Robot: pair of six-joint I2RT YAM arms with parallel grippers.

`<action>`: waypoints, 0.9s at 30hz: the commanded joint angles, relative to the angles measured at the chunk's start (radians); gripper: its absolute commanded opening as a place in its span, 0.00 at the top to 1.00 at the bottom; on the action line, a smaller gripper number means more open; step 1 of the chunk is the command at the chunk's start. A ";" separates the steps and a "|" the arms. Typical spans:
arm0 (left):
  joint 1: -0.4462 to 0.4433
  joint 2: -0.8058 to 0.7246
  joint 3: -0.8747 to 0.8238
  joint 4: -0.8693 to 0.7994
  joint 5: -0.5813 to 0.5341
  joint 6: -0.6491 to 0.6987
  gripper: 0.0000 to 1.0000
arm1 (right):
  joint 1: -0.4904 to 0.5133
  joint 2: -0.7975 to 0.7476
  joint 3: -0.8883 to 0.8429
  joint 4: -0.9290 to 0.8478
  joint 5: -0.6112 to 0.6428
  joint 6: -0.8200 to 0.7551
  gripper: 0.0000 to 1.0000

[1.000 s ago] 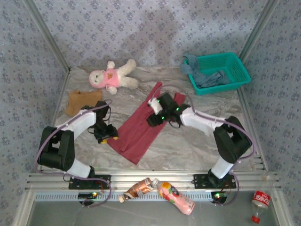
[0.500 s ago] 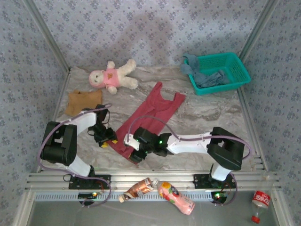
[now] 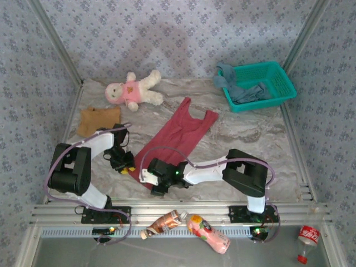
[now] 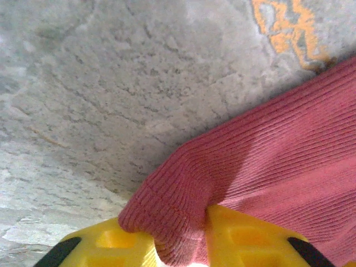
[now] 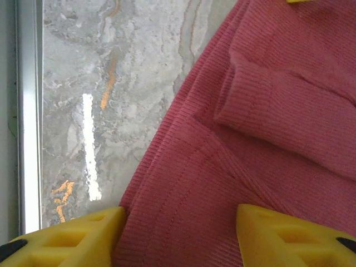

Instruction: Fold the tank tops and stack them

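Pinching a corner of the dark red tank top [image 3: 179, 135], the left end effector [image 4: 179, 243] sits near the counter [image 3: 250, 146] front edge beside the right end effector [image 5: 178, 232], spread over the hem.

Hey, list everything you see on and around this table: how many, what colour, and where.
ribbed cloth tank top: one, dark red, spread diagonally mid-table
crumpled cloth tank top: one, tan-brown, left edge
bunched cloth tank top: one, dusty blue, in the basket, spilling over its left rim
plastic lattice basket: one, teal, far right
plush doll: one, white in pink clothes, far left
brown bottle: one, lying at the near rail
pink bottle: one, beside the brown one
red bottle: one, near right corner
marbled table: one, grey
left gripper: yellow fingers, pinching the ribbed top's corner
right gripper: yellow fingers, open over the same top
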 commanded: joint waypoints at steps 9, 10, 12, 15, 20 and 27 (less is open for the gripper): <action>-0.023 -0.002 -0.005 0.001 0.065 0.039 0.93 | 0.033 0.035 0.067 -0.101 0.013 -0.071 0.85; -0.023 -0.012 -0.003 -0.010 0.060 0.040 0.95 | 0.033 0.032 0.072 -0.099 0.007 -0.058 0.87; -0.024 -0.035 0.012 -0.050 0.049 0.044 0.98 | 0.033 0.024 0.074 -0.088 -0.004 -0.035 0.90; -0.033 -0.086 0.033 -0.105 0.038 0.038 1.00 | 0.025 -0.005 0.078 -0.082 -0.023 0.007 0.94; -0.056 -0.147 0.085 -0.195 0.040 0.016 1.00 | -0.019 -0.095 0.054 -0.080 -0.091 0.114 0.97; -0.114 -0.088 0.303 -0.292 0.058 0.033 1.00 | -0.181 -0.239 -0.005 -0.114 -0.274 0.211 0.98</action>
